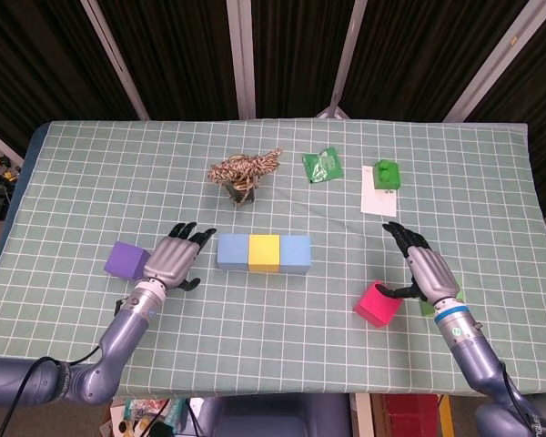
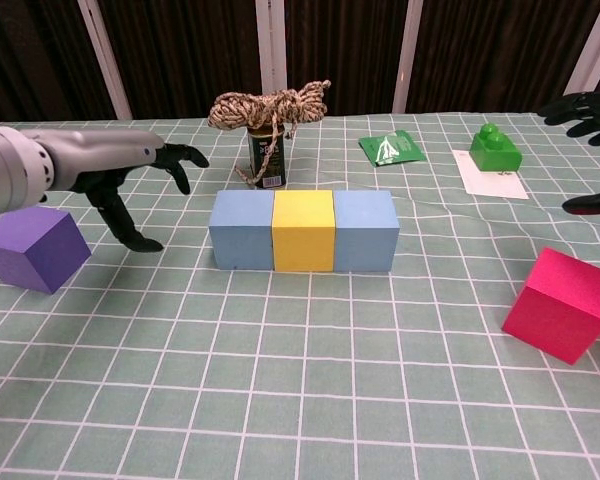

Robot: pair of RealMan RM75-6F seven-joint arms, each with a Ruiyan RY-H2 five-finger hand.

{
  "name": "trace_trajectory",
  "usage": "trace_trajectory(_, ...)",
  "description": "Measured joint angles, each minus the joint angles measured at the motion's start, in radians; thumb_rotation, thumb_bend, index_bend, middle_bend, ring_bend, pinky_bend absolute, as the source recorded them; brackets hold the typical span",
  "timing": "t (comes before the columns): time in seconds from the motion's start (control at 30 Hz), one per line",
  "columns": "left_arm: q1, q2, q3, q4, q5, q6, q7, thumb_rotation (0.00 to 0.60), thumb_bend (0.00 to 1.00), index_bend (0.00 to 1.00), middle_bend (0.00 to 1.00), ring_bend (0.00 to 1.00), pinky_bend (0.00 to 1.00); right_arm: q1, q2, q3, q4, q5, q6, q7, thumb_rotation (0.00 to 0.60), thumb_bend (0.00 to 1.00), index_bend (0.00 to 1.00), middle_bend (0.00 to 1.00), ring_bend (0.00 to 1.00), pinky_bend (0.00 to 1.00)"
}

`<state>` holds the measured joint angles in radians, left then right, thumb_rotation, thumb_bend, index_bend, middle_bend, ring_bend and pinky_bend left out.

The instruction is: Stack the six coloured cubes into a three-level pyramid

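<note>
Now your hands both hover spread, holding nothing.
Left hand (image 1: 173,257) sits between purple cube (image 1: 127,261) and blue-yellow-blue cube row (image 1: 264,253); right hand (image 1: 422,269) beside pink cube (image 1: 377,303).

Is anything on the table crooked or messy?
The pink cube sits turned at an angle to the grid, unlike the neat blue-yellow-blue row. A tangle of rope is heaped on a can. Nothing looks spilled or broken.

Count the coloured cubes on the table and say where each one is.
5 visible: a blue cube, yellow cube and second blue cube in a touching row mid-table; a purple cube left of them; a pink cube at right. A sixth may be hidden.
</note>
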<state>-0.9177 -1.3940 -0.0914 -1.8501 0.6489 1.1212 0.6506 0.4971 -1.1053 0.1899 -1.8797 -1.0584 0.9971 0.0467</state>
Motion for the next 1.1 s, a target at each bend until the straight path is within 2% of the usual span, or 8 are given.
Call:
trace_trajectory(0.33,0.074,0.078,-0.005,-0.072,0.063,0.105,-0.054,0.6,0.16,0.0,0.01,0.0,0.0,0.001,-0.002,-0.006,0.001,0.002,0.004,-0.027,0.6,0.24,0.0,0.0,0.02,0.0)
trace_trajectory(0.63,0.2,0.129,0.003,-0.15,0.222,0.29,-0.151,0.6,0.16,0.0,0.0,0.0,0.0,0.012,0.019,-0.022,-0.018,0.021,-0.008,-0.094,0.6,0.24,0.0,0.0,0.02,0.0)
trace_trajectory(0.9,0.343,0.217,0.061,-0.225,0.37,0.412,-0.217,0.6,0.16,0.0,0.0,0.0,0.0,0.025,0.059,-0.066,-0.057,0.023,-0.03,-0.201,0.6,0.23,0.0,0.0,0.02,0.0)
trace_trajectory(1.1,0.416,0.261,0.092,-0.247,0.446,0.447,-0.259,0.6,0.16,0.0,0.0,0.0,0.0,0.016,0.075,-0.109,-0.044,-0.082,-0.038,-0.214,0.6,0.23,0.0,0.0,0.02,0.0)
